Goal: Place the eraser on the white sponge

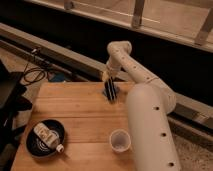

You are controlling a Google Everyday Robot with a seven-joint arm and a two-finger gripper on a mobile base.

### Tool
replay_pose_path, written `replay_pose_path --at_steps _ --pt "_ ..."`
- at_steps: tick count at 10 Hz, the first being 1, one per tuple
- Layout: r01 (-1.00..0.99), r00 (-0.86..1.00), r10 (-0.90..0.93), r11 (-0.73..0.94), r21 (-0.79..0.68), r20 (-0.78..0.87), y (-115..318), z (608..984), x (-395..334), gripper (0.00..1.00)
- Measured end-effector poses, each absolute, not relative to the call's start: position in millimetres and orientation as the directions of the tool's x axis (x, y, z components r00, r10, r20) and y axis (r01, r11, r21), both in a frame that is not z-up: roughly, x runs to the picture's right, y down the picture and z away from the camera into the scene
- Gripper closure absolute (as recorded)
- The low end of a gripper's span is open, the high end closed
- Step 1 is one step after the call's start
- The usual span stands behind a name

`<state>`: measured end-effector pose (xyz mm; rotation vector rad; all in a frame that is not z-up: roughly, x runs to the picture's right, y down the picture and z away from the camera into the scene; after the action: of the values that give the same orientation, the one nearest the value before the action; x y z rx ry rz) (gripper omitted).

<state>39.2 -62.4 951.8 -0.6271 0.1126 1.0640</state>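
Observation:
My gripper (111, 92) hangs from the white arm (125, 65) and points down at the far middle of the wooden table (80, 110), its dark tip well above the surface. I cannot make out an eraser in or under the gripper. A whitish object with a dark label (46, 136) lies in a black bowl (35, 147) at the front left of the table. I cannot tell whether it is the white sponge.
A small translucent cup (120, 140) stands at the front middle of the table, next to my white body (150, 130) on the right. Black cables (32, 75) lie on the floor beyond the table's far left. A dark object (10, 100) stands at the left.

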Motion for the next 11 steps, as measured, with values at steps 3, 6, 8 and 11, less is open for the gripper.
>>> replay_pose_path --at_steps 3,6,8,11 --pt "-0.850 0.494 0.782 0.343 -0.399 -0.380 -65 951 41 0.90" --pt "-0.871 0.480 0.791 0.379 -0.312 -0.379 -75 958 60 1.00" --pt "-0.877 0.472 0.793 0.378 -0.298 -0.385 -75 962 67 1.00" --pt "-0.866 0.478 0.789 0.353 -0.353 -0.384 -71 977 62 0.69"
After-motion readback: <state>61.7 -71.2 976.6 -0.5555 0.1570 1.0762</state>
